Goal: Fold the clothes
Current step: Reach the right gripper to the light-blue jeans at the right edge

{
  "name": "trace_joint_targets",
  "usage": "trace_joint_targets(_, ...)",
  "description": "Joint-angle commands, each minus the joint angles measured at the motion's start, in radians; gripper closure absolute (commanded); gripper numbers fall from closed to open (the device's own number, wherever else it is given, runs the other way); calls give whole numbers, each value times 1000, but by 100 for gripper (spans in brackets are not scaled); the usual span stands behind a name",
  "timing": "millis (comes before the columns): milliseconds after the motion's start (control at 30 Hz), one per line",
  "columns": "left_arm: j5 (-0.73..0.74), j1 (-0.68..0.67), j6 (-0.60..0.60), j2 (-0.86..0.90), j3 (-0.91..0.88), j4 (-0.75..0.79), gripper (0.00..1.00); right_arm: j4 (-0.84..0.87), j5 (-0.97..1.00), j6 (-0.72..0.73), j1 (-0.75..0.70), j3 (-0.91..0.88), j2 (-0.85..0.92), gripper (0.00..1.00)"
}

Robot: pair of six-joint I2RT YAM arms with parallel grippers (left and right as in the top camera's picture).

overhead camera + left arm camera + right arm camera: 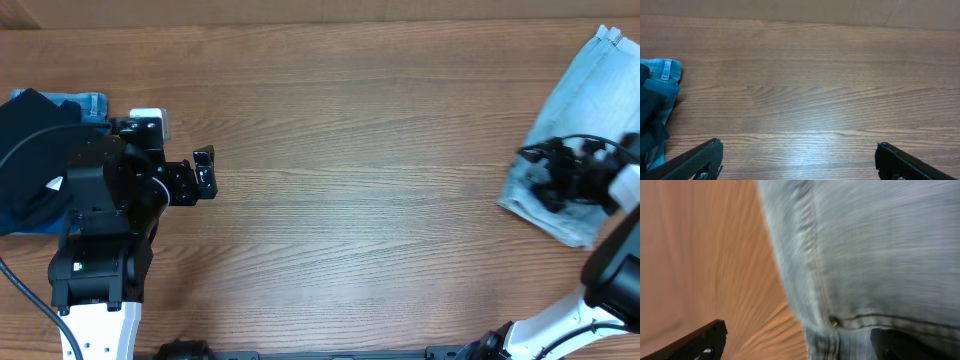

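Observation:
The clothes, pale light-blue denim shorts [585, 90], lie at the table's far right edge, running from the back corner toward the front. My right gripper [535, 178] hovers open over their near left end. In the blurred right wrist view the shorts [880, 245] fill the right side, with a seam and a rivet showing. My right gripper [800, 342] straddles the fabric's edge there: one finger over bare wood, the other over the denim. My left gripper [205, 172] stands open at the left over bare wood, and nothing lies between the fingers of the left gripper [800, 160].
A black garment [30, 150] lies on darker blue folded denim [90, 103] at the far left edge, behind the left arm. The left wrist view shows this denim [662, 70] and black garment [650, 115] at its left border. Wooden tabletop [350, 200] spans between the arms.

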Motion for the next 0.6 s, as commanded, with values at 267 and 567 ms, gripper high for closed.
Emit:
trace_joint_targets(267,-3,-2,22,-1,26,20,0,-164,512,-105,151,126,-407,11)
trace_joint_targets(567,5,-2,-8,53,26,22,0,-394,682,-80,195,119,-261,16)
